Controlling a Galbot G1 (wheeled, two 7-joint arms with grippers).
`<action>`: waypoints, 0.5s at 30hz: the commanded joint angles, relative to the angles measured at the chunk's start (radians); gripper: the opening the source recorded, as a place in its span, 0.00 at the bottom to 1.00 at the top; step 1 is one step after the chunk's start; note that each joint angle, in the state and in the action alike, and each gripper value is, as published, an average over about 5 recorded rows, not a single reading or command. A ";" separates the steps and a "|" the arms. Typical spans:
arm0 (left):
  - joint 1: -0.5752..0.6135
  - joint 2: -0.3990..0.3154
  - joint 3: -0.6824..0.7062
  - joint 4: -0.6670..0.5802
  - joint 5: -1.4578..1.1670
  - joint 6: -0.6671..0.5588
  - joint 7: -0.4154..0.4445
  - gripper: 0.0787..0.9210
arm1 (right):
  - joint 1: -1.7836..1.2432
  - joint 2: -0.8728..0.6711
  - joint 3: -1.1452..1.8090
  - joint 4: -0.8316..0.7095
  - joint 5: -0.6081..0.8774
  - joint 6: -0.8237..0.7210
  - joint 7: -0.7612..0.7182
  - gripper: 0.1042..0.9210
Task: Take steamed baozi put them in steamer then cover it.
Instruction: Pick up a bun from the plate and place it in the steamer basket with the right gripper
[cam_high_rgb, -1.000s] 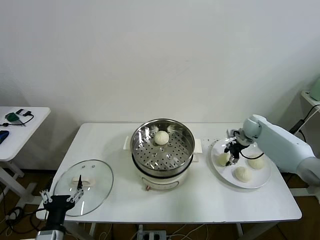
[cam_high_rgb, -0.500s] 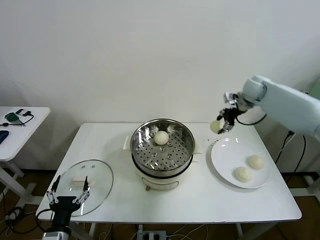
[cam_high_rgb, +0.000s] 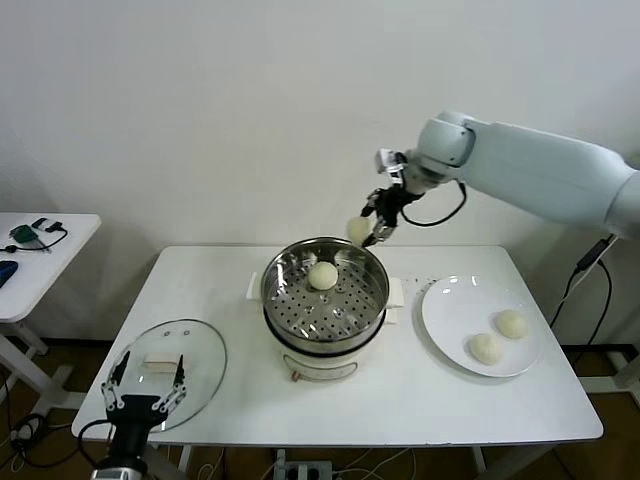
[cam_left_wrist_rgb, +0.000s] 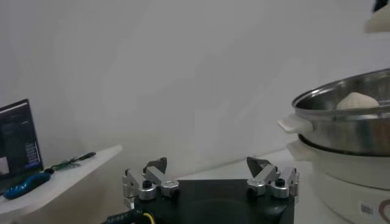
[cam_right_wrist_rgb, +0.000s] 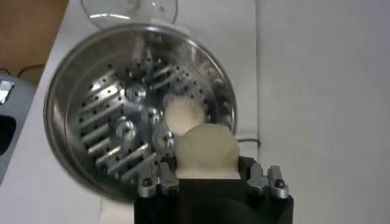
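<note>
Glass, the cover (cam_high_rgb: 167, 372) lies flat at the table's (cam_high_rgb: 420, 400) near left corner, its white handle up. Over its near edge hovers the left gripper (cam_high_rgb: 146, 388), fingers spread wide and empty. At the table's centre stands the steamer (cam_high_rgb: 325, 305), with one baozi (cam_high_rgb: 322, 275) resting on the far part of its perforated tray. Above the steamer's far right rim, the right gripper (cam_high_rgb: 372, 228) hangs in the air, pinching a second baozi (cam_high_rgb: 359, 229) between its fingers. On the right, a white plate (cam_high_rgb: 450, 310) holds two more baozi (cam_high_rgb: 486, 347) toward its near right side.
</note>
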 joint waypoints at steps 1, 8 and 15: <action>0.025 0.007 0.006 -0.001 0.001 -0.011 0.002 0.88 | -0.003 0.136 -0.049 0.062 0.083 -0.067 0.089 0.67; 0.016 0.011 0.003 0.001 0.002 -0.005 0.004 0.88 | -0.072 0.201 -0.085 0.037 0.041 -0.077 0.103 0.67; 0.003 0.010 -0.001 0.003 0.004 0.001 0.007 0.88 | -0.151 0.262 -0.074 -0.016 0.017 -0.094 0.122 0.67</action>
